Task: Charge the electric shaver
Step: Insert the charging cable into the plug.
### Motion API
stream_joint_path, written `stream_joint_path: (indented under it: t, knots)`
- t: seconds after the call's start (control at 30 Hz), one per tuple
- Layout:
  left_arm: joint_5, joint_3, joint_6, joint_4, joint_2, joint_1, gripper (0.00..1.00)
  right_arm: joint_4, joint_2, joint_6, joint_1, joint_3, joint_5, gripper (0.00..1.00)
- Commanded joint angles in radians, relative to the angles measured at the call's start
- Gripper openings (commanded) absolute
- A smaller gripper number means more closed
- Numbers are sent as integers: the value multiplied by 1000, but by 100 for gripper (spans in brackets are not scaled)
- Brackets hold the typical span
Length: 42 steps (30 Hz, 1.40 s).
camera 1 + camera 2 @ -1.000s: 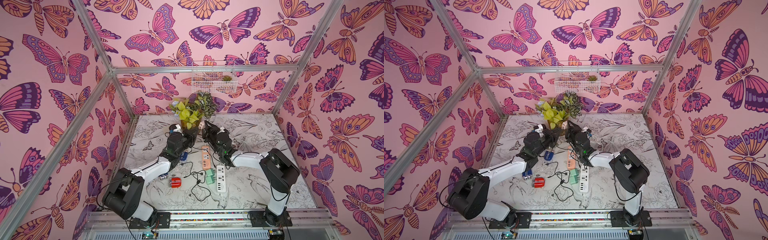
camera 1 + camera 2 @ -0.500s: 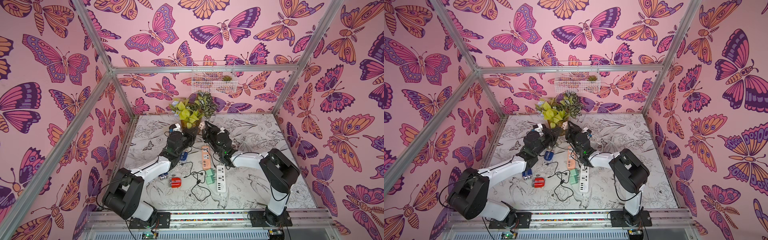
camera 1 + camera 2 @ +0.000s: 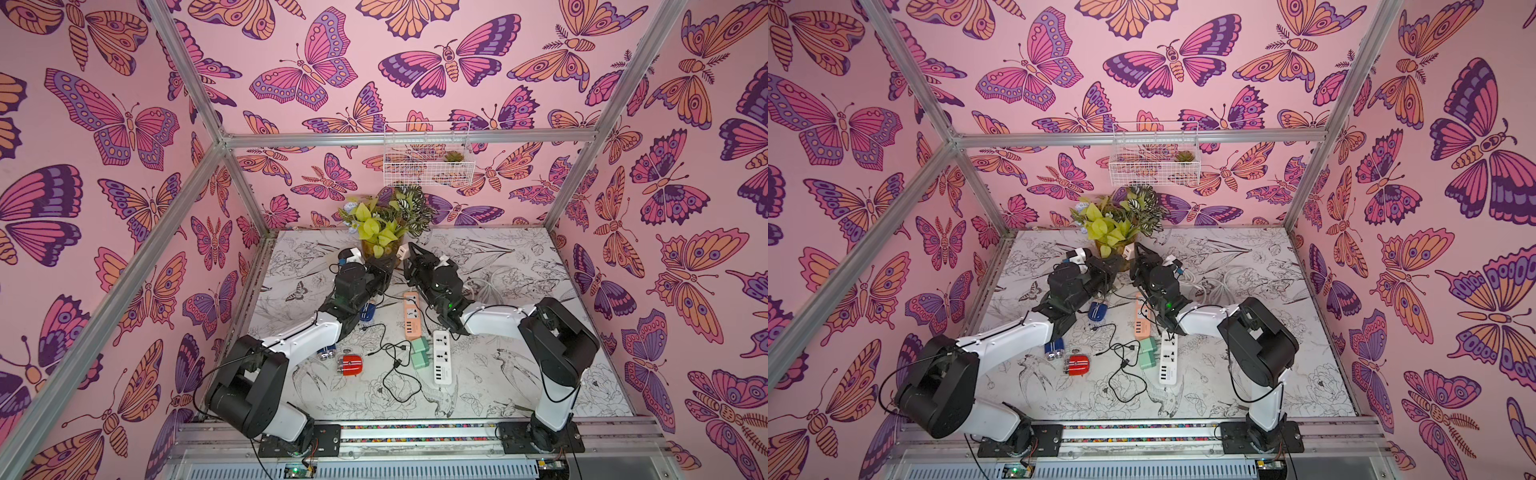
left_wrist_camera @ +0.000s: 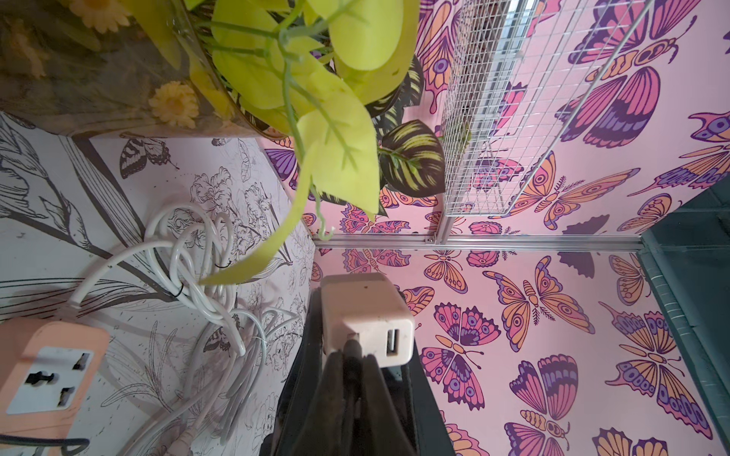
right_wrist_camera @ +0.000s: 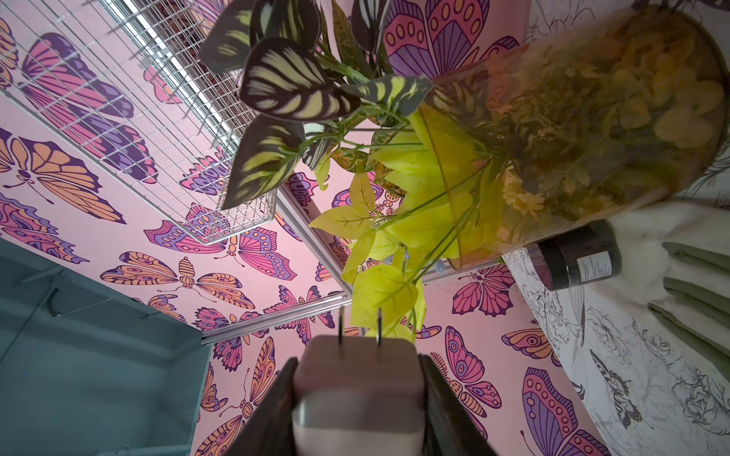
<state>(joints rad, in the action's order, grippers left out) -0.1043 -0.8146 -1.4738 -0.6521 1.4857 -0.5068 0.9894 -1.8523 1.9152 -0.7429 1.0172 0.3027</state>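
No displacement is visible against the earlier frames: both arms hold the same raised pose in front of the vase (image 3: 376,248).

The right gripper (image 5: 357,360) is closed on the body of the charger (image 5: 357,391), one jaw on each flat side, prongs pointing away from the wrist. This grip leaves the prongs and the port face free. The left gripper (image 4: 351,357) is closed on the plug (image 4: 351,344) of a dark cable, with the plug tip at, or seated in, one of the charger's two ports; the second port is empty. Seating depth cannot be determined. The charger is held clear of the desk (image 3: 519,374), which gives each arm access to an opposite face.

Below, the orange power strip (image 3: 411,316) and the white power strip (image 3: 441,357) lie sockets up, able to take the prongs. Loose black cable (image 3: 395,361) lies beside them. Three small items lie near the left arm: a blue item (image 3: 1098,311), a red item (image 3: 1077,365) and a blue-and-silver item (image 3: 1054,348). Judged by its round silver heads, the last is the shaver; this is not certain.
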Motion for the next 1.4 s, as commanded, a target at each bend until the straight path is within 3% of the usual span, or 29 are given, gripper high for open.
stream_joint_path:
  t: [0.0, 0.23, 0.5, 0.97, 1.37]
  knots:
    - [11, -9, 21, 16, 10, 2, 0, 32, 11, 68, -15, 8, 62, 0]
    - [34, -25, 29, 62, 5, -2, 0, 29, 22, 47, -30, 1, 76, 0]
    - [166, -40, 20, 131, -7, -35, 0, 76, -8, 16, -62, 35, 139, 0]
    - [126, -47, -19, 98, 31, -41, 0, 58, 10, 32, -67, 28, 106, 0]
    - [-12, -98, -29, 62, 102, -56, 0, -12, 32, 31, -93, 45, 33, 0]
